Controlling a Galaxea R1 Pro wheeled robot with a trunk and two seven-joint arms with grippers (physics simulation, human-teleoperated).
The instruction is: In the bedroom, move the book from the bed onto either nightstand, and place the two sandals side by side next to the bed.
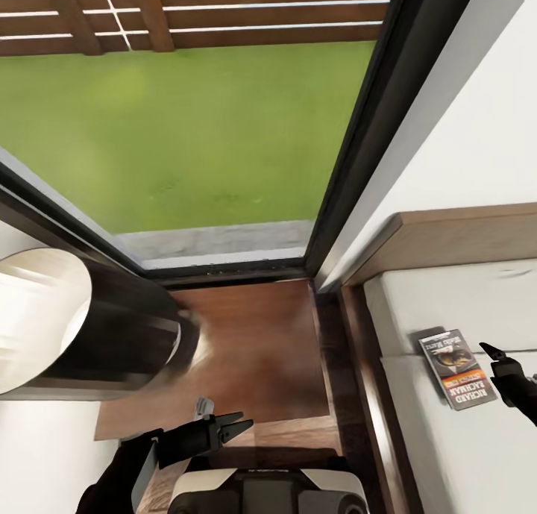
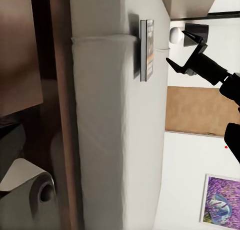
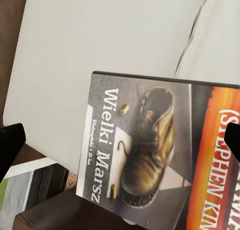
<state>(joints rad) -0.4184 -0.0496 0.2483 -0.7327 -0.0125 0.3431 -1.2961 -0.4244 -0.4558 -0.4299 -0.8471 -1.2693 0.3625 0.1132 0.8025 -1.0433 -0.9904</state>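
With the book [image 1: 456, 368] lying flat on the bed [image 1: 462, 454] mattress near the headboard, the spread-open right gripper [image 1: 498, 361] should be lowered squarely over its edges before being closed.

The book [image 1: 457, 368] is laid flat on the pale mattress of the bed [image 1: 447, 454], just beside the open right gripper [image 1: 497, 359], its boot-photo cover and orange band facing up.

Bright even daylight, soft faint shadows, slightly blurred rendered edges
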